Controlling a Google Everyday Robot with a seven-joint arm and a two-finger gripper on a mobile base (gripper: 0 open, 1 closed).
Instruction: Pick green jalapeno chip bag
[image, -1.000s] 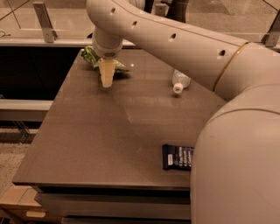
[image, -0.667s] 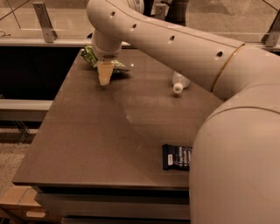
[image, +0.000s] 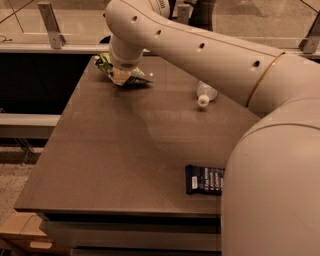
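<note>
The gripper (image: 120, 74) is sitting at the far left part of the tabletop (image: 125, 150), pointing down from the end of the cream-coloured arm (image: 200, 50). It is pressing onto, or hovering just over, the green jalapeno chip bag (image: 135, 79). Which of the two it is doing is not discernible. The bag is lying directly beneath the gripper, with crumpled green and pale foil showing on both sides of it. The gripper is partly open and closing, but whether it is gripping the bag is not discernible, as the wrist is covering that area. A plastic bottle (image: 205, 93) is lying on its side to the gripper's right, well apart from it. A flat dark blue packet (image: 204, 180) is lying far nearer the camera than the gripper, close to the near edge of the tabletop and partly hidden by the robot's body.
</note>
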